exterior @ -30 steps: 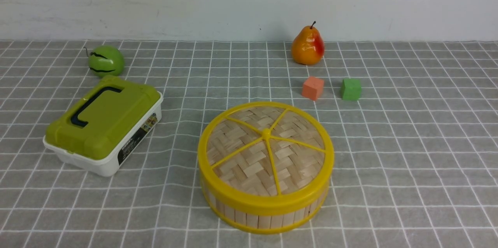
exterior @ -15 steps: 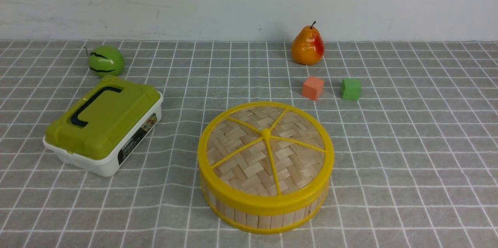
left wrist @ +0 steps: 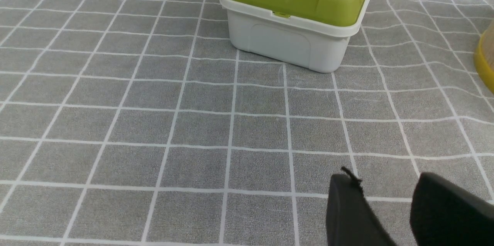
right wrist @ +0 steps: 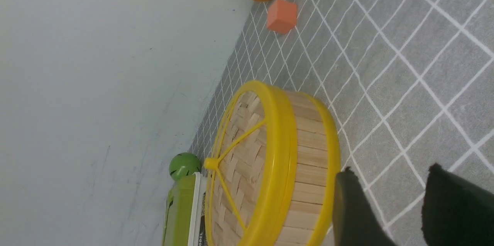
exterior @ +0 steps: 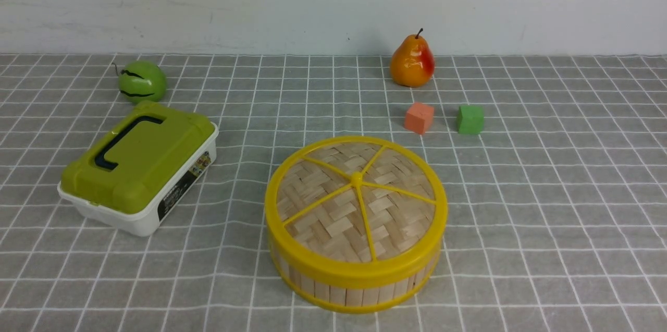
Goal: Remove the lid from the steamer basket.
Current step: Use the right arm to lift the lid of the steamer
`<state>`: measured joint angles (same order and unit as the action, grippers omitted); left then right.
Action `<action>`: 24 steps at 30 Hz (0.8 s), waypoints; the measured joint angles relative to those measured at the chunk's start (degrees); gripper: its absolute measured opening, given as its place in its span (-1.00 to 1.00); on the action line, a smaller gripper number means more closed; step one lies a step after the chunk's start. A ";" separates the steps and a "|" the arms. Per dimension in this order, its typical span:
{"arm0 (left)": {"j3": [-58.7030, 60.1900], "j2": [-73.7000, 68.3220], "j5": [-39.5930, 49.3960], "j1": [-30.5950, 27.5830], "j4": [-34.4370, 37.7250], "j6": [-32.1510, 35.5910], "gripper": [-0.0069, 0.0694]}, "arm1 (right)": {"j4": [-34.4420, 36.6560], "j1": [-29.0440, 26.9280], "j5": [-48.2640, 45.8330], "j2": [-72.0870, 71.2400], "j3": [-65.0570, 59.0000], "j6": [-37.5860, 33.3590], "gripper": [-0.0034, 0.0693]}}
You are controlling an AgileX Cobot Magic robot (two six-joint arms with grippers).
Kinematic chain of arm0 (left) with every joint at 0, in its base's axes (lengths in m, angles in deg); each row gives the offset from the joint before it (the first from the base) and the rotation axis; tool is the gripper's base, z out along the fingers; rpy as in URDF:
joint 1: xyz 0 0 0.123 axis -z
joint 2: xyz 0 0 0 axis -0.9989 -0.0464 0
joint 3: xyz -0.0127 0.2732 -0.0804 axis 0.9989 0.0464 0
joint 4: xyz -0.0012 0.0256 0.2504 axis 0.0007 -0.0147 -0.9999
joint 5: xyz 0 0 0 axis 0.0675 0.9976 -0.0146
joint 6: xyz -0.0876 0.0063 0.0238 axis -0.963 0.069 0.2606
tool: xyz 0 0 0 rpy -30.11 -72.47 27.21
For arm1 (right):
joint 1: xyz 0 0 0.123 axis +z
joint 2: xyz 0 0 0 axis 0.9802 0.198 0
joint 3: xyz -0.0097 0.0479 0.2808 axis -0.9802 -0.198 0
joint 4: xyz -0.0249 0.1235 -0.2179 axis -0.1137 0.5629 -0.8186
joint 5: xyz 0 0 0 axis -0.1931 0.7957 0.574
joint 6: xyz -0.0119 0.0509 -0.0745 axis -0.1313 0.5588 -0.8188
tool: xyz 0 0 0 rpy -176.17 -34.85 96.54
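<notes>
So the lid (exterior: 356,201) is sitting flat on the steamer basket (exterior: 354,290), yellow rim seated all the way round. The whole thing is near the front middle of the grey checked cloth (exterior: 547,217). The green-topped white box (exterior: 138,162) is off to its left with a green ball (exterior: 141,81) behind it. The pear (exterior: 412,61), orange cube (exterior: 419,118) and green cube (exterior: 470,119) are further back on the right. The left gripper (left wrist: 384,188) has its fingers spread with nothing in them, low over bare cloth on the near side of the box. The right gripper (right wrist: 391,176) is also spread and empty, well short of the basket's slatted wall.
</notes>
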<state>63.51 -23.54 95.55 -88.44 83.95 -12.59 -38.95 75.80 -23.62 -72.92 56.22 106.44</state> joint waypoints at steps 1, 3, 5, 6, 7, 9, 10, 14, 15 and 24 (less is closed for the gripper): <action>0.00 0.00 0.00 0.00 0.00 0.00 -0.19 | -0.08 0.00 0.06 0.00 0.00 -1.29 -0.24; 0.00 0.00 0.00 0.00 0.00 0.00 -0.19 | -0.13 0.00 0.00 0.00 0.00 -3.27 -0.24; 0.00 0.00 0.00 0.00 0.00 0.00 -0.19 | -0.13 0.00 0.00 0.00 0.00 -6.27 -0.24; 0.00 0.00 0.00 0.00 0.00 0.00 -0.19 | -0.33 0.00 -0.54 0.00 0.27 -11.89 -0.24; 0.00 0.00 0.00 0.00 0.00 0.00 -0.19 | -0.63 0.00 -1.29 0.00 1.14 -15.66 -0.26; 0.00 0.00 0.00 0.00 0.00 0.00 -0.19 | -1.16 0.00 -2.59 0.13 4.24 -22.26 -0.33; 0.00 0.00 0.00 0.00 0.00 0.00 -0.19 | -1.22 0.00 -3.00 0.62 6.15 -26.12 -0.39; 0.00 0.00 0.00 0.00 0.00 0.00 -0.19 | -1.40 0.00 -4.17 9.22 18.28 -39.05 -0.83; 0.00 0.00 0.00 0.00 0.00 0.00 -0.19 | -1.42 0.00 -4.65 11.73 21.22 -40.73 -0.88; 0.00 0.00 0.00 0.00 0.00 0.00 -0.19 | -4.75 0.00 -31.03 43.45 56.66 -62.97 -0.92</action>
<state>63.51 -23.54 95.55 -88.44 83.95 -12.59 -43.70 75.80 -54.65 -29.47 112.87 43.47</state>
